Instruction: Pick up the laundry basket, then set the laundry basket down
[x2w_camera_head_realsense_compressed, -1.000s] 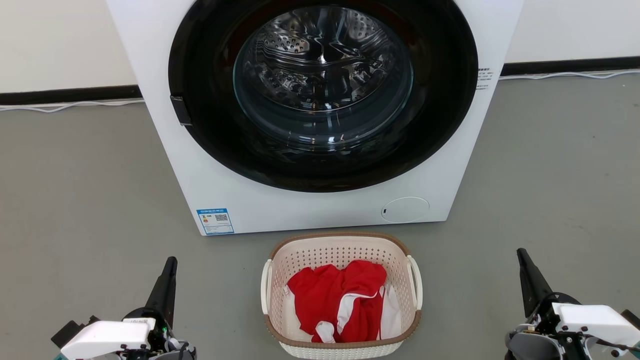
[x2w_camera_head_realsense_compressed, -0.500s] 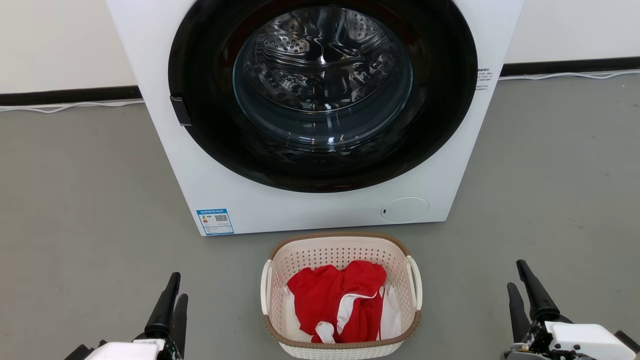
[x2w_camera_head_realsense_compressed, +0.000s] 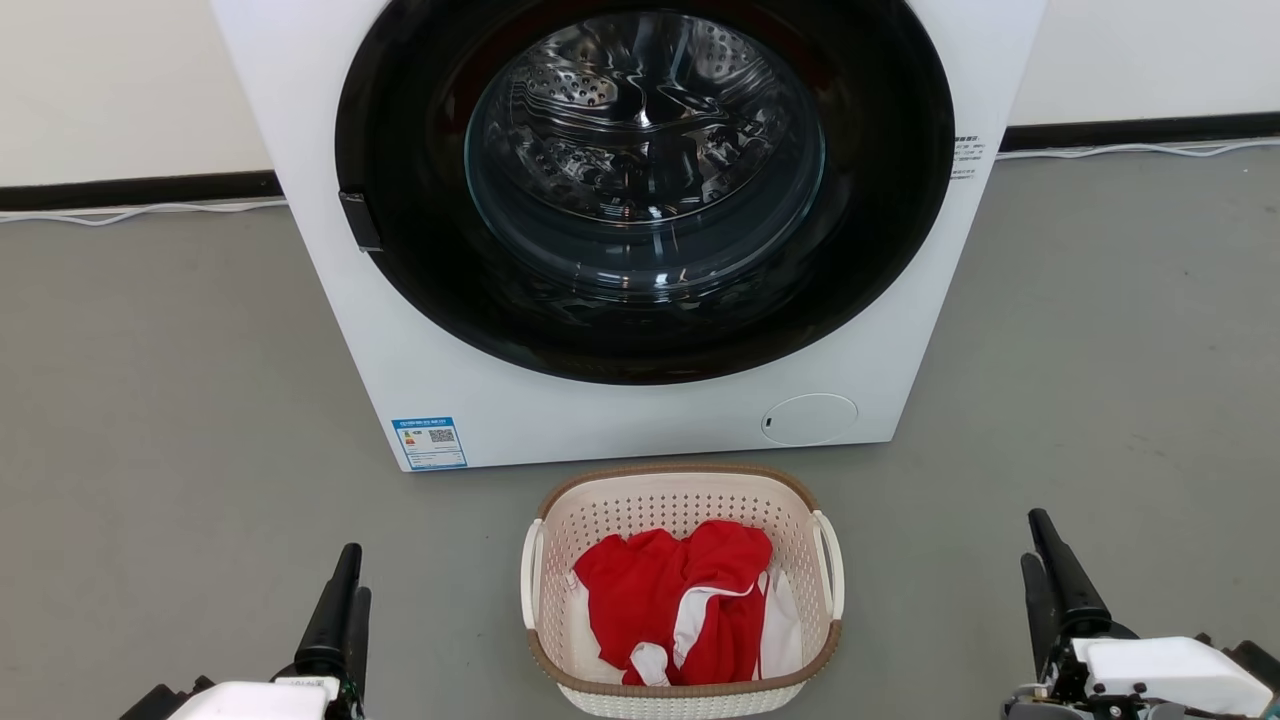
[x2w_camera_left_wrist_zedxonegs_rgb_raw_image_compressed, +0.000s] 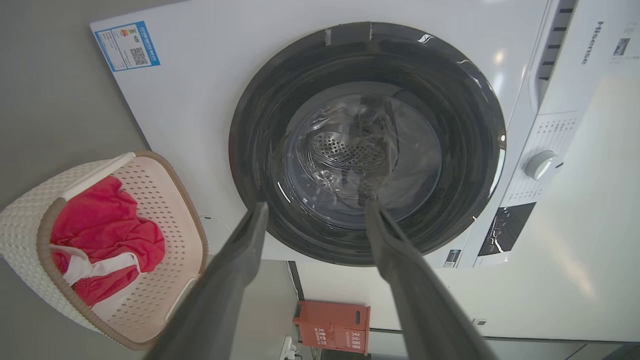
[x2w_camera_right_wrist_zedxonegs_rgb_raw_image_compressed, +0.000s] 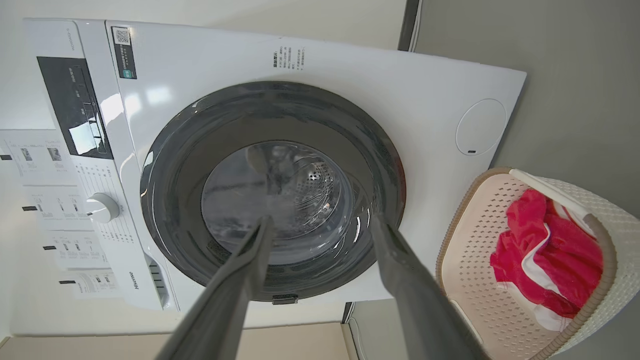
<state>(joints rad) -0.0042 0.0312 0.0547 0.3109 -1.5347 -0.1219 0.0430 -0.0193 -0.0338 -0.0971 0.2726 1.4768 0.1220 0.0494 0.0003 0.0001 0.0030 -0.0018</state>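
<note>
Freshly spread and sunk lower than a second ago, the left gripper (x2w_camera_left_wrist_zedxonegs_rgb_raw_image_compressed: 316, 205) and right gripper (x2w_camera_right_wrist_zedxonegs_rgb_raw_image_compressed: 320, 217) flank the laundry basket (x2w_camera_head_realsense_compressed: 680, 505), which stands between them, untouched, on smooth grey floor (x2w_camera_head_realsense_compressed: 150, 400). Lifting and setting down both remain. Perforated cream plastic, brown woven-look rim, crumpled red garment (x2w_camera_head_realsense_compressed: 690, 600) inside.

Bright, even light; glare on washer door (x2w_camera_head_realsense_compressed: 645, 150).

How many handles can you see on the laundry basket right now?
2. The left handle runs along the laundry basket's left side, the right handle along its right side. Both show in full in the head view, and none seems hidden.
</note>
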